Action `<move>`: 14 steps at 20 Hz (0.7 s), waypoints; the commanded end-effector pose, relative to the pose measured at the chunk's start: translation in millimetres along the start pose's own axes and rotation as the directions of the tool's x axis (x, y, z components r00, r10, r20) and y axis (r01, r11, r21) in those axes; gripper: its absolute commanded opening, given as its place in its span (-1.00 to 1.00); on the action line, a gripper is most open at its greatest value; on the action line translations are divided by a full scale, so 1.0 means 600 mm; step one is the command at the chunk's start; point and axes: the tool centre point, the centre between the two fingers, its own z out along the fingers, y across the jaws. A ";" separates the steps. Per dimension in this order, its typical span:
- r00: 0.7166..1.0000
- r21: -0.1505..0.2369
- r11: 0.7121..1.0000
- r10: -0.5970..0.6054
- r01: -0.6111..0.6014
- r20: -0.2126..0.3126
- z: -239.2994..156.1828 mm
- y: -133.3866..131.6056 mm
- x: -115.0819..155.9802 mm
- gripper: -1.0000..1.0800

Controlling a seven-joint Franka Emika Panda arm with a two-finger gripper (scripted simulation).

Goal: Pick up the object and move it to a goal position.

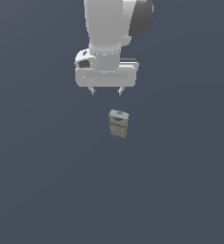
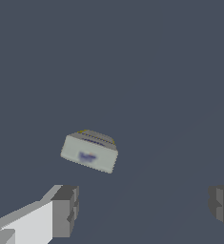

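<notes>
The object (image 1: 118,124) is a small upright grey box with yellow edges and a paler top panel, standing on the dark floor near the middle of the exterior view. My gripper (image 1: 106,90) hangs above it and slightly toward the exterior view's left, open and empty, with clear space between the fingertips and the box top. In the wrist view the box (image 2: 89,151) shows its pale top with a bluish mark, beyond and off to one side of the two grey fingers (image 2: 65,211), which stand wide apart.
The white arm (image 1: 111,33) comes down from the top of the exterior view. A plain dark grey floor (image 1: 46,190) lies all around the box.
</notes>
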 end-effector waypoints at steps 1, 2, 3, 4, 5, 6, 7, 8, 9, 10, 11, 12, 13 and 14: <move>1.000 0.000 1.000 0.000 0.000 0.000 0.000 0.000 0.000 0.92; 1.000 0.000 1.000 0.000 0.000 0.000 0.000 0.000 0.000 0.92; 1.000 0.002 1.000 0.000 0.000 0.001 0.001 0.001 0.000 0.92; 1.000 0.004 1.000 0.001 -0.001 0.002 0.002 0.003 -0.001 0.92; 1.000 0.007 1.000 0.002 -0.002 0.003 0.004 0.006 -0.001 0.92; 1.000 0.010 1.000 0.004 -0.004 0.005 0.006 0.010 -0.001 0.92; 1.000 0.015 1.000 0.006 -0.006 0.007 0.009 0.013 -0.002 0.92; 1.000 0.018 1.000 0.009 -0.009 0.009 0.010 0.017 -0.003 0.92; 1.000 0.021 1.000 0.011 -0.012 0.010 0.012 0.019 -0.003 0.92; 1.000 0.023 1.000 0.014 -0.014 0.011 0.013 0.021 -0.003 0.92; 1.000 0.025 1.000 0.016 -0.017 0.012 0.013 0.023 -0.004 0.92; 1.000 0.025 1.000 0.018 -0.018 0.012 0.013 0.023 -0.004 0.92; 1.000 0.025 1.000 0.018 -0.018 0.012 0.013 0.023 -0.004 0.92; 1.000 0.024 1.000 0.016 -0.016 0.012 0.013 0.022 -0.003 0.92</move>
